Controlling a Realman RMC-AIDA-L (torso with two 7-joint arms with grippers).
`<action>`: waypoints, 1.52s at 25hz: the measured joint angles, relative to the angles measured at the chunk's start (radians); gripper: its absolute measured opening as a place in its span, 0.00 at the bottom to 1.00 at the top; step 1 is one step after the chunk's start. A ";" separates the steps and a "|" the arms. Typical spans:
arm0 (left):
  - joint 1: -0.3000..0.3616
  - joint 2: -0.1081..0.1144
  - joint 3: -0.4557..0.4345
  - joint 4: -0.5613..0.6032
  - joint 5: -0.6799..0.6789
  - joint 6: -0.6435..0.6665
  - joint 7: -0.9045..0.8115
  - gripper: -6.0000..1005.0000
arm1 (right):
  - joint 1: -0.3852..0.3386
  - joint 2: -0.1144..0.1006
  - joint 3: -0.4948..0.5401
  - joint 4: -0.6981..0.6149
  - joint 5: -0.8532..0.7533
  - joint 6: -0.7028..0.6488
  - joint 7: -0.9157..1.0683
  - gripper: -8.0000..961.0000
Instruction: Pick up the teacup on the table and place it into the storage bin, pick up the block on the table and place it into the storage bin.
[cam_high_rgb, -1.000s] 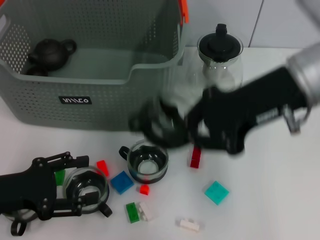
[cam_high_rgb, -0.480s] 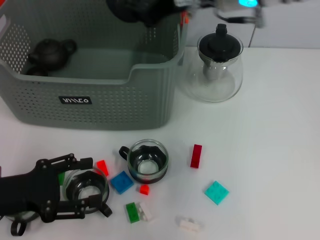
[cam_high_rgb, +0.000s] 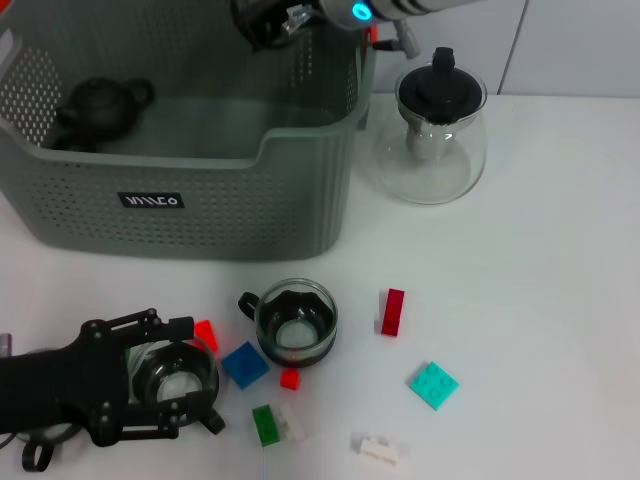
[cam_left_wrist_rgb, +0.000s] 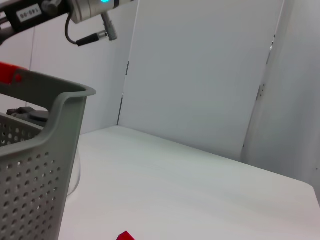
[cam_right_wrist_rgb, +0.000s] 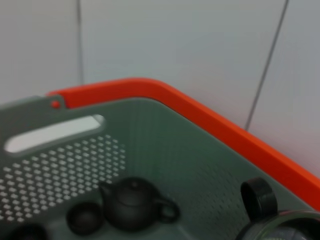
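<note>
Grey perforated storage bin (cam_high_rgb: 190, 215) with orange handle (cam_right_wrist_rgb: 210, 125) and black label (cam_high_rgb: 151, 201), far left of the white table (cam_high_rgb: 540, 300); I count a dark teapot (cam_high_rgb: 98, 106) inside. My right gripper (cam_high_rgb: 275, 18) hangs over the bin's far side; its wrist view shows a glass teacup (cam_right_wrist_rgb: 280, 227) at the edge, so I read it as clenched on that cup. My left gripper (cam_high_rgb: 150, 375), fingers spread, hovers above a second glass cup (cam_high_rgb: 176, 378) near the table's front edge. Third cup (cam_high_rgb: 295, 322) stands free beside it. Loose blocks: red (cam_high_rgb: 393, 311), teal (cam_high_rgb: 433, 384), blue (cam_high_rgb: 244, 364), green (cam_high_rgb: 265, 424). Glass teapot (cam_high_rgb: 437, 130) sits just right of the bin.
</note>
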 joint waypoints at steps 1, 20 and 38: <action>0.000 0.000 0.000 -0.001 0.000 0.000 0.000 0.85 | 0.009 0.001 -0.002 0.017 0.000 0.014 0.002 0.07; 0.000 -0.001 0.000 -0.008 0.000 -0.003 0.000 0.85 | -0.006 0.002 -0.087 0.050 0.002 -0.083 -0.008 0.14; -0.001 0.000 -0.006 -0.008 0.000 -0.003 0.000 0.85 | -0.107 -0.005 -0.084 -0.106 0.012 -0.094 0.020 0.27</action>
